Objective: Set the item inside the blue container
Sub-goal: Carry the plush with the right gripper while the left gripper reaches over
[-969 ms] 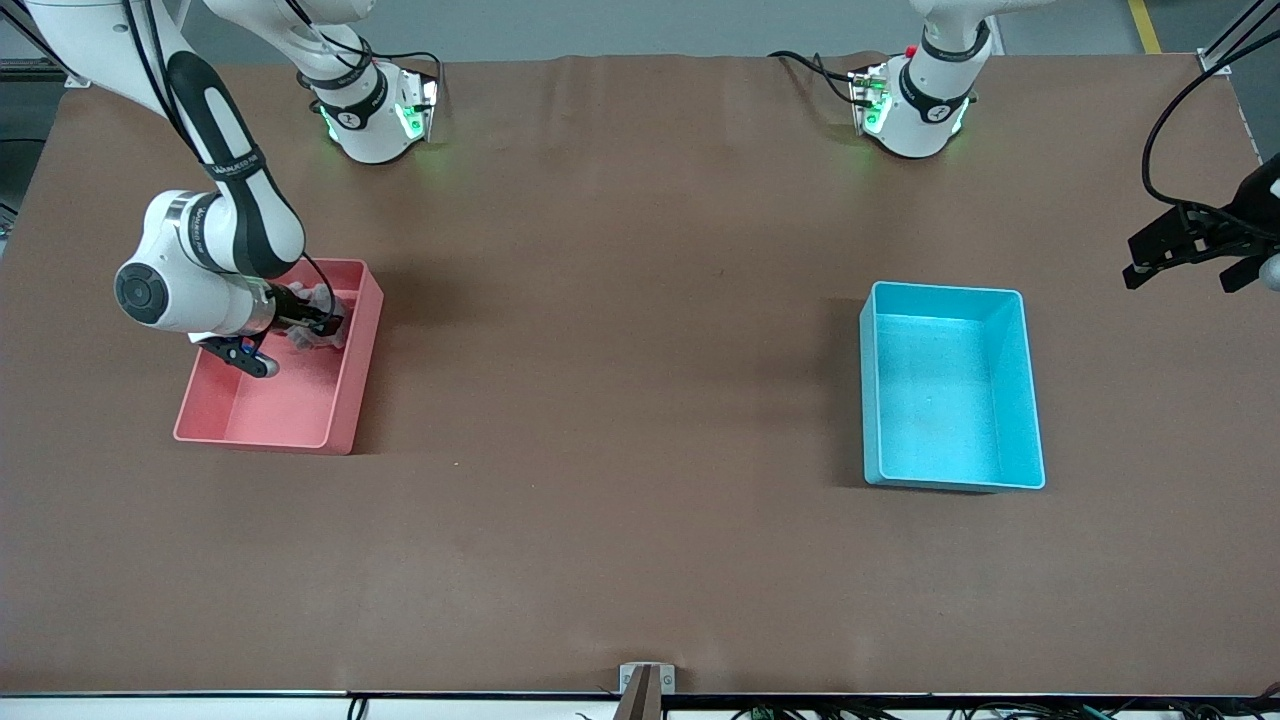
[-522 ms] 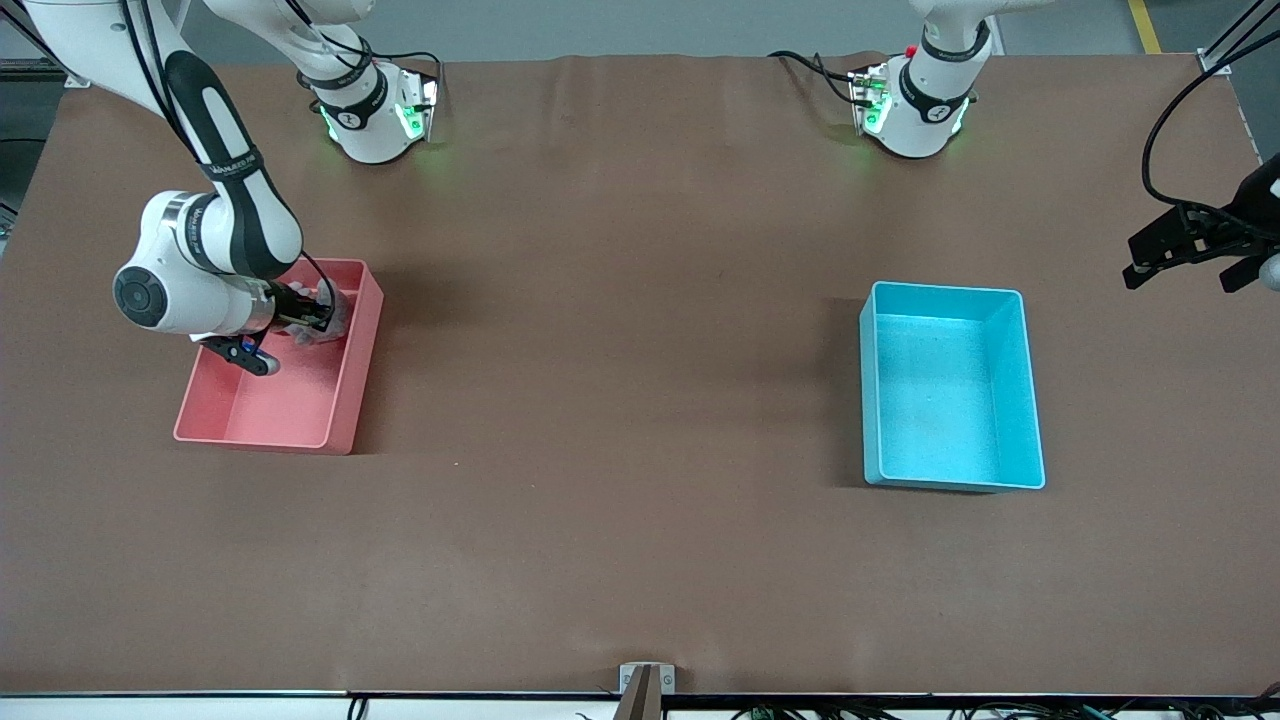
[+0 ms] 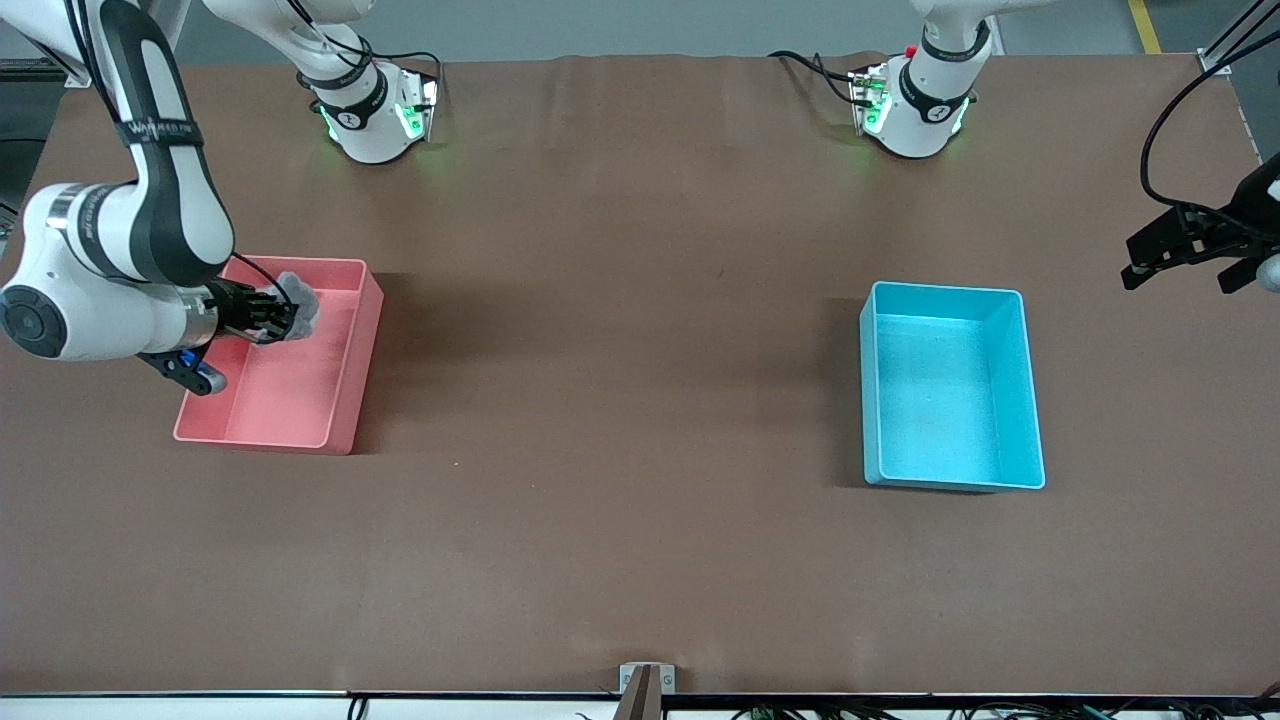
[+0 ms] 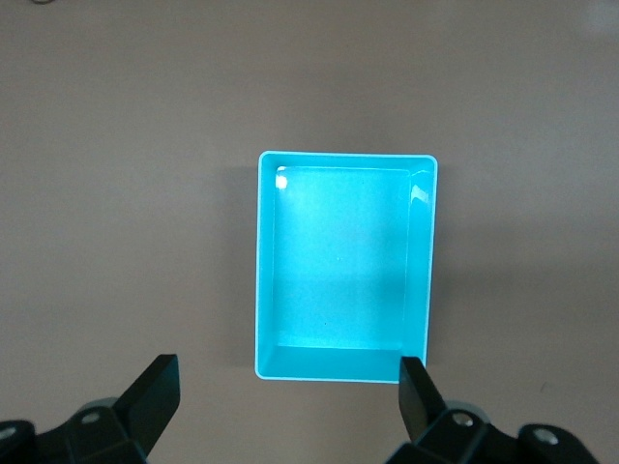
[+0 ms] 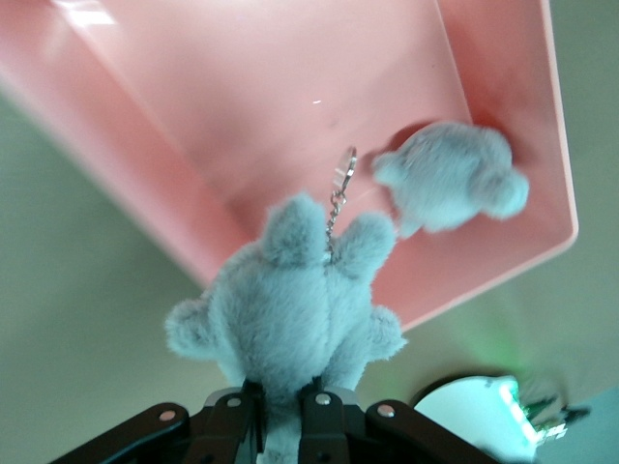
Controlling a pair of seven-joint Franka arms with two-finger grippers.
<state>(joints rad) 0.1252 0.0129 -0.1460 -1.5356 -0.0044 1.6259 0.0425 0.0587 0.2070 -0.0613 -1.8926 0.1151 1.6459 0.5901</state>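
Front view: right pincer [image 3: 272, 312], clamped on a grey plush [image 3: 298, 303], hangs over the pink bin [image 3: 340, 420]. The blue bin [image 3: 1030, 400] stands empty toward the left arm's end of the desk [image 3: 620, 400]; carry high enough to clear both rims.

Left wrist view: left pincer [image 4: 288, 401] waits, fingers apart, above the blue bin [image 4: 426, 169].

Right wrist view: the plush [image 5: 290, 309] is pinched at one end, so avoid jerks; a second plush [image 5: 450, 179] lies in the bin.

bare table [image 3: 620, 400] between pink bin [image 3: 345, 400] and blue container [image 3: 1030, 400]
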